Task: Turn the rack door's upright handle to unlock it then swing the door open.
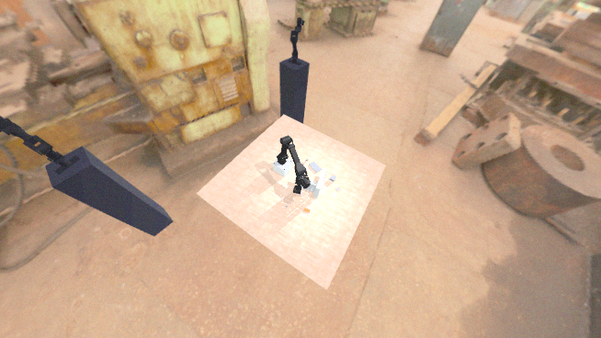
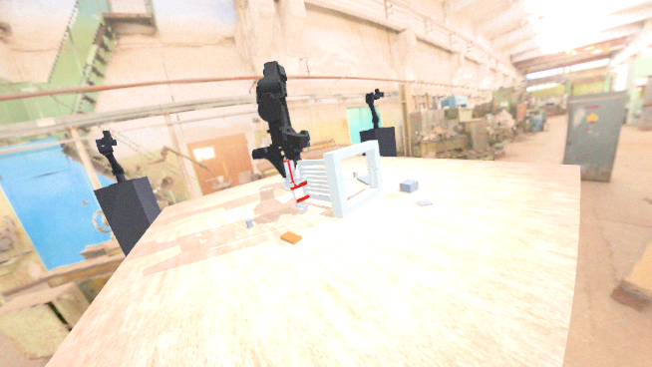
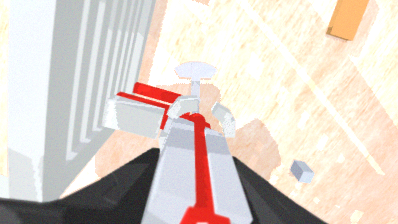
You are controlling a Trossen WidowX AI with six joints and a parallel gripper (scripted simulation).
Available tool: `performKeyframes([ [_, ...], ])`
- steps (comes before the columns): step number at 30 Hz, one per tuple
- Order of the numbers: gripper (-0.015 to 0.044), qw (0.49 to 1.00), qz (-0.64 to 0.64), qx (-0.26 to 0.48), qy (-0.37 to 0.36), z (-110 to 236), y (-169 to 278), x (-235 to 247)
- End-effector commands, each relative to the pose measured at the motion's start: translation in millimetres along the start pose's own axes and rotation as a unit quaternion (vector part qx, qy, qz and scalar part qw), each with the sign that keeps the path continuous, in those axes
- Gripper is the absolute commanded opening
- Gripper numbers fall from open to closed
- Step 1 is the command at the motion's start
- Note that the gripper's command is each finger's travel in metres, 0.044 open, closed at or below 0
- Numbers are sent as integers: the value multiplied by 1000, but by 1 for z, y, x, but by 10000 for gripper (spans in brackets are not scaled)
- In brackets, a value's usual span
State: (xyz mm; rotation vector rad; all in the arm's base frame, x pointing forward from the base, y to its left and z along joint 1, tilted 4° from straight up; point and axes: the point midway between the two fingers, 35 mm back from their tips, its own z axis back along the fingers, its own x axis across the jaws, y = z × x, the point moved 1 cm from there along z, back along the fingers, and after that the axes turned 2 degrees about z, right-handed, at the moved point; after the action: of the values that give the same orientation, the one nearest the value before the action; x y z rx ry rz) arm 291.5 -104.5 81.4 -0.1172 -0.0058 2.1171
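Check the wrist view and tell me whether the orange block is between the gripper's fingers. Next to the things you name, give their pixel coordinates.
No, the orange block (image 1: pixel 306 210) (image 2: pixel 291 237) (image 3: pixel 348 19) lies on the table, well away from the fingers.

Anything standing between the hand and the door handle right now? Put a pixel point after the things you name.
Nothing visible. The hand (image 1: pixel 298 189) (image 2: pixel 293 181) (image 3: pixel 192 159) is open around the upright handle (image 2: pixel 300 192) (image 3: pixel 195 89); the orange block (image 1: pixel 306 210) (image 2: pixel 291 237) (image 3: pixel 348 19) lies off to the side.
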Motion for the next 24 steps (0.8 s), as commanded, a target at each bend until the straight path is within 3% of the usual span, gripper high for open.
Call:
performKeyframes([
  [1, 260, 1000, 3, -2, -1, 0, -1, 0],
  [3, 296, 1000, 3, -2, -1, 0, -1, 0],
  [24, 296, 1000, 3, -2, -1, 33, -2, -2],
])
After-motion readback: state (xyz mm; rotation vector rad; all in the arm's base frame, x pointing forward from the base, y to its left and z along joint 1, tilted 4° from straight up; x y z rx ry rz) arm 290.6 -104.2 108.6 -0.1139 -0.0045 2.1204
